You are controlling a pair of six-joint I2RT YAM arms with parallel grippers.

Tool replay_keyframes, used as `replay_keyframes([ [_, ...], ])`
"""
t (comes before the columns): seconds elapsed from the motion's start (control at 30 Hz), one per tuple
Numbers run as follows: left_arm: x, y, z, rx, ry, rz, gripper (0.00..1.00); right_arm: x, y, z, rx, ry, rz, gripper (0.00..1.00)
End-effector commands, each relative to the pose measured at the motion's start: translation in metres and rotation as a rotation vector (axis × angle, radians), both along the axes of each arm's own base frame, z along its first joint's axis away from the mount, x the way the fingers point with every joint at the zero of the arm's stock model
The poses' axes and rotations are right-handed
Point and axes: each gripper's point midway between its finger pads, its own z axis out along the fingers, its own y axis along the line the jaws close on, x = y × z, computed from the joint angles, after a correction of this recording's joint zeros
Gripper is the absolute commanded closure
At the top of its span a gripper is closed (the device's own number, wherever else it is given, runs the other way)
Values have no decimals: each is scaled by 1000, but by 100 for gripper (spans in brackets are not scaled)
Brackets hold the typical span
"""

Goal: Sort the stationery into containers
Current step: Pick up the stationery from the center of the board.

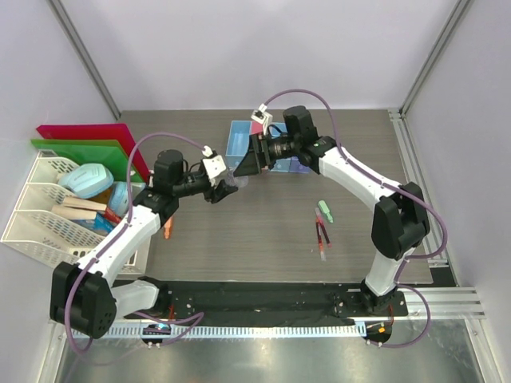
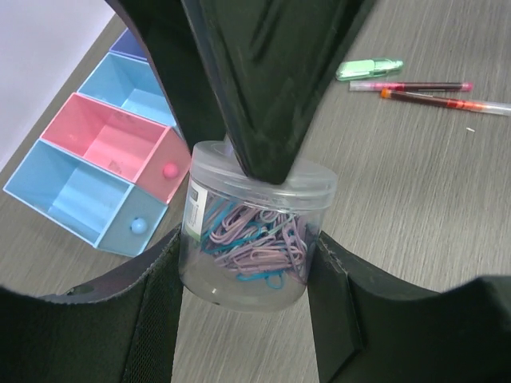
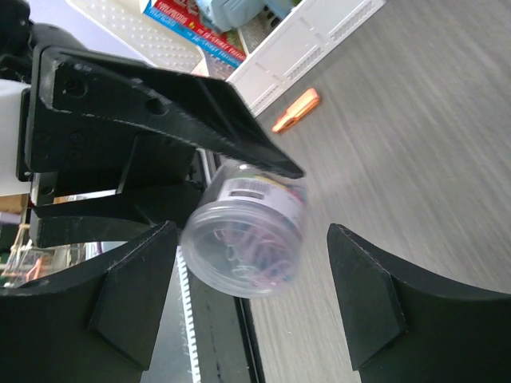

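Item: jar (image 2: 251, 231) of pink and blue paper clips, clear, lidded, held tipped on its side off the table at centre of the top view.

Holder: left claw (image 1: 218, 191), clenched on the jar, one finger against each side wall.

Second claw: right claw (image 1: 242, 167), released. Its fingers stand either side of the jar, apart from it in the right wrist view; in the left wrist view one finger lies over the lid.

Destination: boxes (image 2: 172, 167), a joined row at upper left of the left wrist view, just beside the jar. All that show look bare inside.

Also loose: pens (image 2: 423, 89) and eraser (image 2: 369, 69), upper right of that view; marker (image 3: 295, 110) by the tray (image 3: 319, 32).

Step, as judged: a handover of the jar or its carry to a box, not yet settled.

Next move calls for: only one claw keeping the grip, jar kept steady, and a box wide enough to take it.
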Motion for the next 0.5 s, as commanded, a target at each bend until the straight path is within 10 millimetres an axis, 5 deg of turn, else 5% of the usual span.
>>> replay_keyframes([
  [0.0, 3, -4, 19, -32, -72, -5, 93, -2, 12, 16, 31, -57, 13, 18],
  [0.47, 4, -3, 15, -11, -83, 0, 94, -9, 12, 4, -19, -78, 2, 25],
])
